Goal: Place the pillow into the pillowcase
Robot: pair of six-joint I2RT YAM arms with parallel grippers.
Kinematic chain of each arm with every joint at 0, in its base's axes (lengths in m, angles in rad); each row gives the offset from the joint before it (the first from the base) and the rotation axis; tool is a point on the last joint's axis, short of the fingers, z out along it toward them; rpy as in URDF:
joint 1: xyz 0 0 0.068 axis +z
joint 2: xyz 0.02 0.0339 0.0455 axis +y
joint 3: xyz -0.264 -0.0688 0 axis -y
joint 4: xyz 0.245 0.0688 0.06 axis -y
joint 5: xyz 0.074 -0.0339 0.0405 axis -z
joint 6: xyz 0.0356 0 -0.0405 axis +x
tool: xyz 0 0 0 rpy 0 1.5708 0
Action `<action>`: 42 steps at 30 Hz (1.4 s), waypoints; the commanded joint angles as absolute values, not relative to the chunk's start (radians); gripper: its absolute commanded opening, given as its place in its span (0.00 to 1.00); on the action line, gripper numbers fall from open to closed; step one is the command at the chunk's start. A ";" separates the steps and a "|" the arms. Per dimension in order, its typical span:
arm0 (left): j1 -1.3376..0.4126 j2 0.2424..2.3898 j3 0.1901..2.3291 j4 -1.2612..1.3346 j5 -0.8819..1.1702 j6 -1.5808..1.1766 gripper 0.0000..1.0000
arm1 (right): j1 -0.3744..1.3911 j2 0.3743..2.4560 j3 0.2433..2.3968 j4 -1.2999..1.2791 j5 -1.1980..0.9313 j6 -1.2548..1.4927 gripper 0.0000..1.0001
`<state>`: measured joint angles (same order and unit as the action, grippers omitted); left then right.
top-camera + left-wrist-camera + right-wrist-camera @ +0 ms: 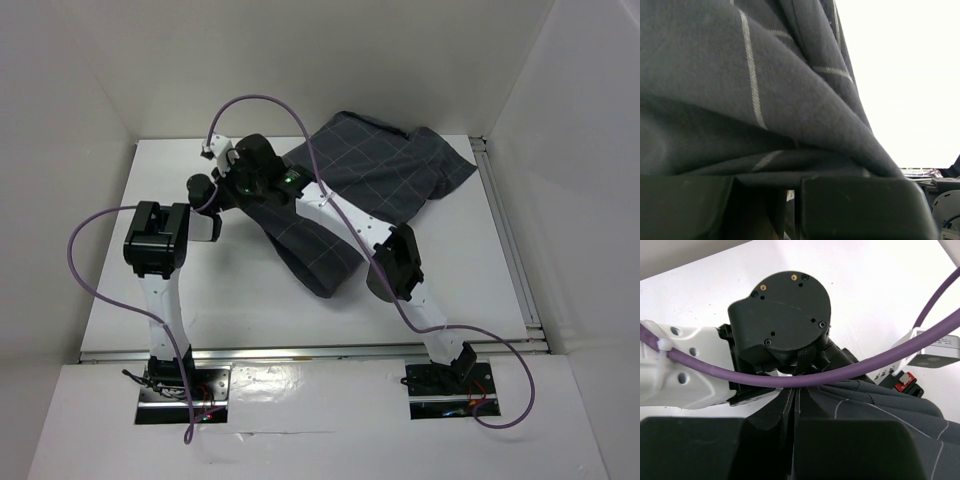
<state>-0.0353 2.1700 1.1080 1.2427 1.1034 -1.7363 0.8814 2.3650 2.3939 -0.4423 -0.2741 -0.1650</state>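
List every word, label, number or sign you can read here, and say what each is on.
No readable text in any view.
The pillowcase: only a pale grid pattern, no label showing.
The small red board in the right wrist view: any markings too small to read.

No text, brand or number is readable in any view. The small red part (903, 382) beside the pillowcase (880, 405) is too tiny to tell if printed.
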 commanded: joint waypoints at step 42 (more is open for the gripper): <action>0.212 1.579 1.230 -0.384 0.564 -0.629 0.73 | 0.767 1.916 1.936 -0.048 -0.155 -0.115 0.78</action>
